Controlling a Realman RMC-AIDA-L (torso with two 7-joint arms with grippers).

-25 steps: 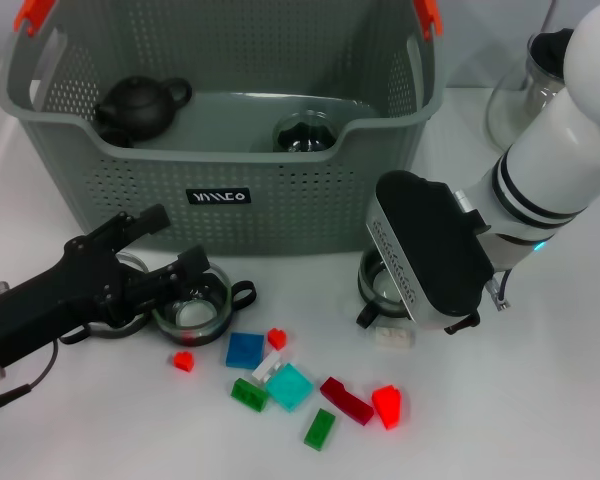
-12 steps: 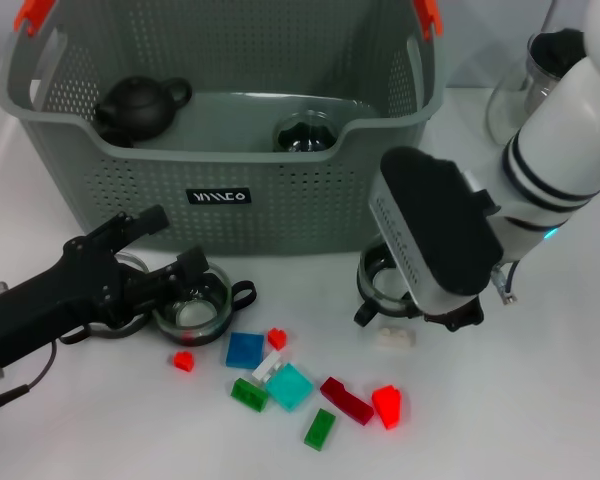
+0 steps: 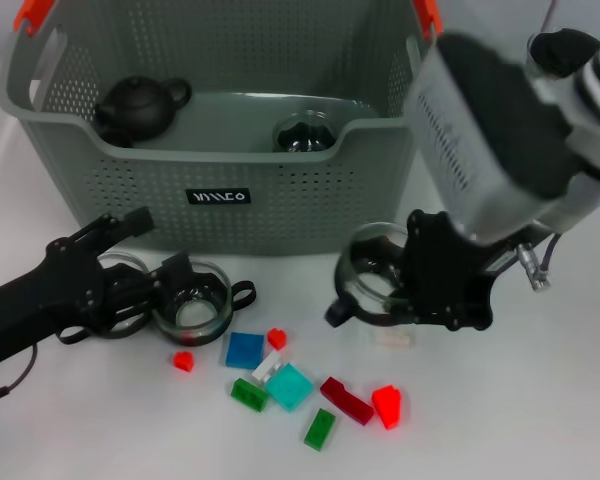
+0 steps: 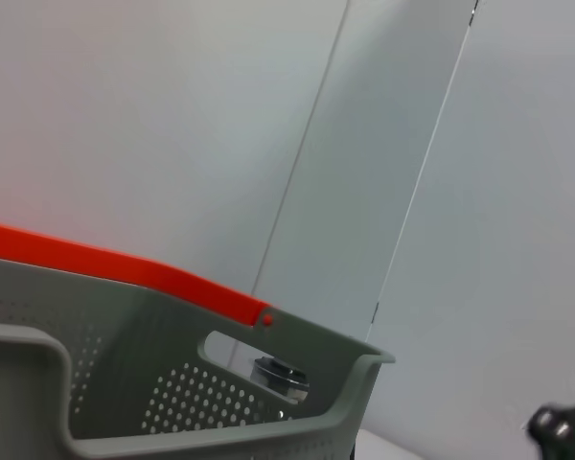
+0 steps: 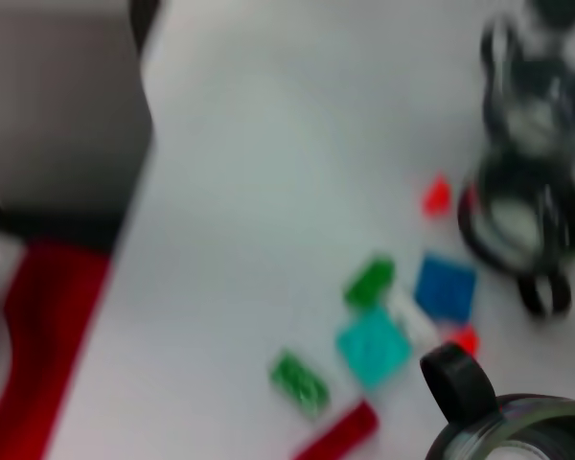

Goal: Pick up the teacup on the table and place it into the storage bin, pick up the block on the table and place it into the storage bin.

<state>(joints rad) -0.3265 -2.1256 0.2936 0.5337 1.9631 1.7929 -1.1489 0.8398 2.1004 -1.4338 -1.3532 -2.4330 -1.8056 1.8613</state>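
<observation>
Right gripper [image 3: 412, 290] grips a glass teacup [image 3: 372, 288], partly hiding it

Right gripper [image 3: 420, 275]: we see it risen from its low spot by the white block [image 3: 393, 338], carrying the glass teacup [image 3: 372, 288] upward.
White block: now uncovered on the surface [image 3: 540, 400].
Left gripper [image 3: 145, 270]: shifted slightly leftward.

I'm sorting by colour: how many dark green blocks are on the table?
2. One green block sits left of the teal block; the second green block lies nearer the camera. Others might be hidden.
</observation>
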